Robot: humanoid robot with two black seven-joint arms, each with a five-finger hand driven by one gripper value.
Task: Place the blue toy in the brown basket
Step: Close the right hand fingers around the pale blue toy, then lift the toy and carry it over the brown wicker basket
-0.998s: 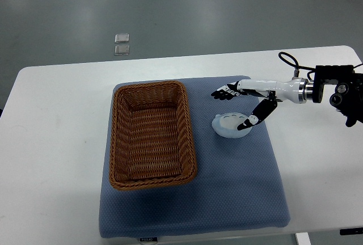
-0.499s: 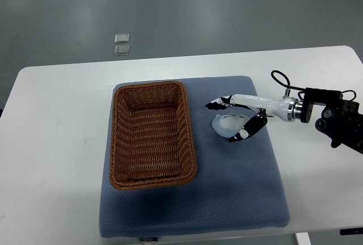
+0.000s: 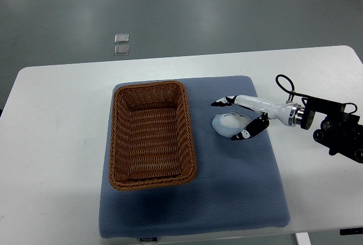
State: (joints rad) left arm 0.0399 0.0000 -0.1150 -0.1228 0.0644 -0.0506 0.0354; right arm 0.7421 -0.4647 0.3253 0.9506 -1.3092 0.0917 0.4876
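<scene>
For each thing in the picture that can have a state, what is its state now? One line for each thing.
blue toy: lying on the blue mat, right of the basket, not in it.
brown basket: upright, holds nothing.
right hand: fingers spread around the toy, far and near side; firm grip cannot be told.
blue mat: flat on the white table.
</scene>
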